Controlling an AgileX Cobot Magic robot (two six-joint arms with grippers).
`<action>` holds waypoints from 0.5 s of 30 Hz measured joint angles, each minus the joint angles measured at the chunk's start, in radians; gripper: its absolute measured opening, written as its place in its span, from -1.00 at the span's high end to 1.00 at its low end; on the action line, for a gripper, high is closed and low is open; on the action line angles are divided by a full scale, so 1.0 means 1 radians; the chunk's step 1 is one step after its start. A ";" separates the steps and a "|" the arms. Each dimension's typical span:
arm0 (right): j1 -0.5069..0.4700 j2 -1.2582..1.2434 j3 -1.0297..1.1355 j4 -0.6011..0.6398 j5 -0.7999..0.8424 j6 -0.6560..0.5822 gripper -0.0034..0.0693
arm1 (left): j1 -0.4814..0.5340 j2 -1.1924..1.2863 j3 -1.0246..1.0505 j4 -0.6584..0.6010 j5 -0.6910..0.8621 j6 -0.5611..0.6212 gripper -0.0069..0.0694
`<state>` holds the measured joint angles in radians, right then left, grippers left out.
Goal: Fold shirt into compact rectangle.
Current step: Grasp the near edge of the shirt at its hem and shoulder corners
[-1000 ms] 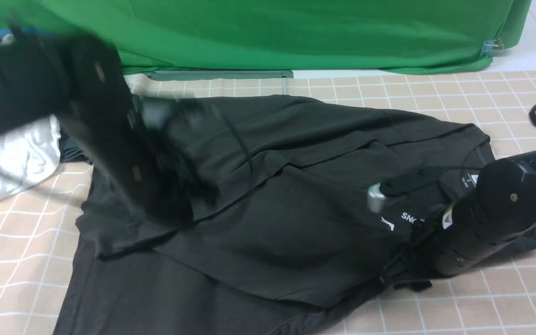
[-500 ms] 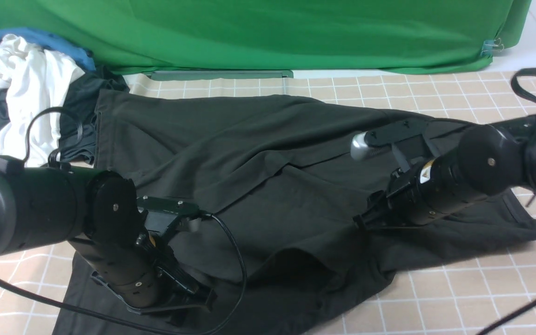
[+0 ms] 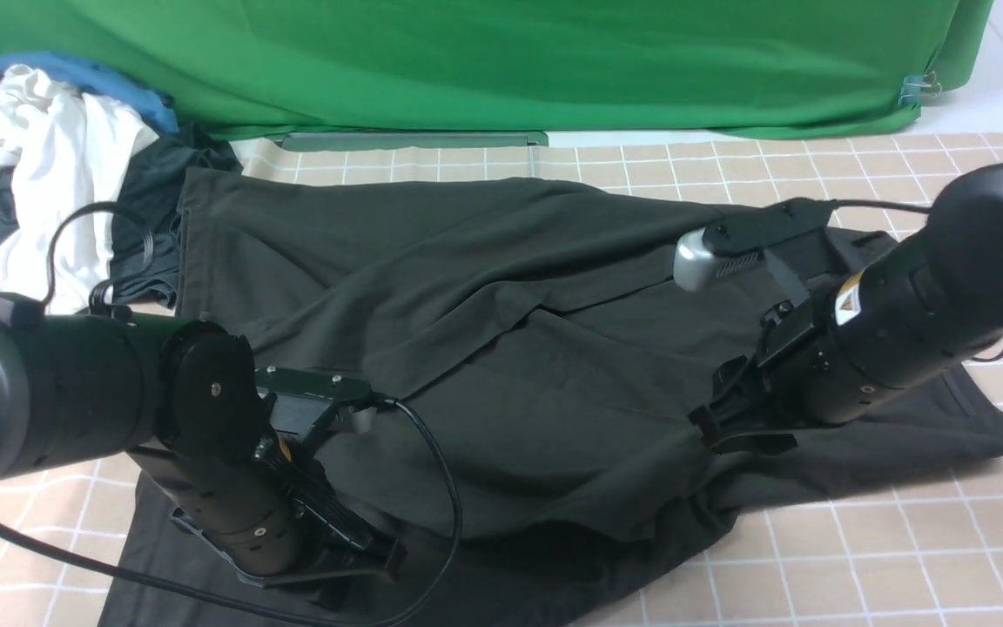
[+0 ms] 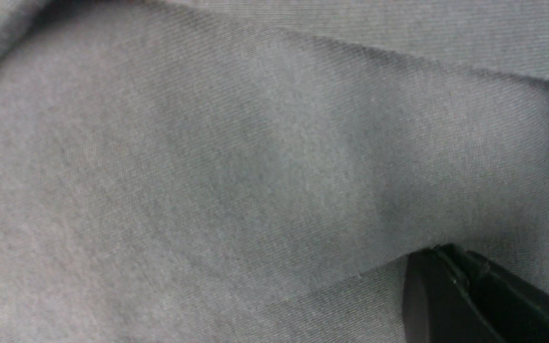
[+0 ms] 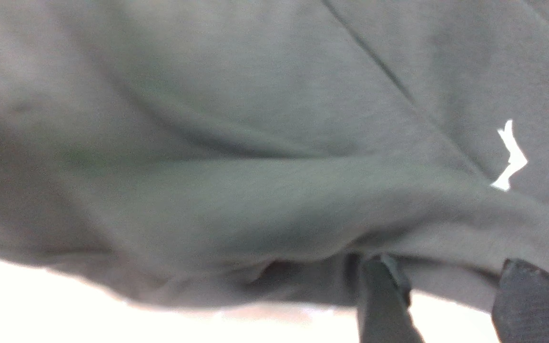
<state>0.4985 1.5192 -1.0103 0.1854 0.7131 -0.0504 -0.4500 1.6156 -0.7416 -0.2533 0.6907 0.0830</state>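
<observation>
The black T-shirt [image 3: 501,348] is being laid out across the middle of the frame on the checked tablecloth [image 3: 902,557]. At lower left, the left gripper [image 3: 371,557] is being held fully closed, seemingly on a thin pinch of the near hem, so that this side is being anchored. At centre right, the right gripper [image 3: 715,427] is being held half-open by a thick raised fold, probably so that it can be gripped and carried over. The pile of white and blue clothes [image 3: 40,165] at upper left is not being touched.

Glossy black cylindrical left arm [image 3: 75,396] and right arm [image 3: 928,322]; matte black right pincer [image 5: 455,305]; looping black cable [image 3: 452,488]; yellow sticker [image 3: 850,296]; silver camera end [image 3: 695,261].
</observation>
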 joint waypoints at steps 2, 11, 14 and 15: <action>0.031 -0.017 0.004 0.001 0.023 0.002 -0.04 | 0.000 0.000 0.000 -0.001 -0.001 0.000 0.77; 0.145 0.123 0.052 0.003 -0.021 0.005 0.18 | 0.000 -0.071 0.001 -0.009 -0.008 -0.015 0.77; 0.156 0.174 0.052 0.004 -0.083 0.005 0.12 | 0.000 -0.151 0.001 -0.008 -0.009 -0.022 0.77; 0.156 0.194 0.052 0.004 -0.110 0.005 0.05 | 0.000 -0.179 0.001 -0.008 -0.008 -0.023 0.77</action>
<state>0.6548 1.7135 -0.9585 0.1895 0.6036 -0.0450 -0.4500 1.4365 -0.7404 -0.2614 0.6824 0.0598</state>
